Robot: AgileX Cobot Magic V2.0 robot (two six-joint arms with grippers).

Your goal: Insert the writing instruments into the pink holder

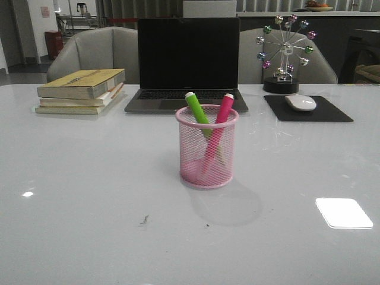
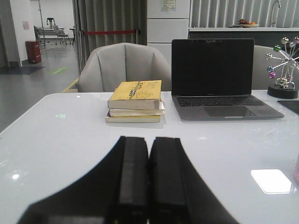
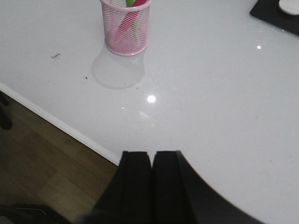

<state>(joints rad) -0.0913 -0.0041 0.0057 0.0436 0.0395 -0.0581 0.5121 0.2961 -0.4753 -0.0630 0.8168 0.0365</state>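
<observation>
Pink mesh holder contains both crossed markers.

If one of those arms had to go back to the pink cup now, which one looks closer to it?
The right, probably. Its wrist view shows the pink holder ahead of the right gripper, with both markers already inside. The left gripper faces the books and laptop instead. Both are shut and empty.
</observation>
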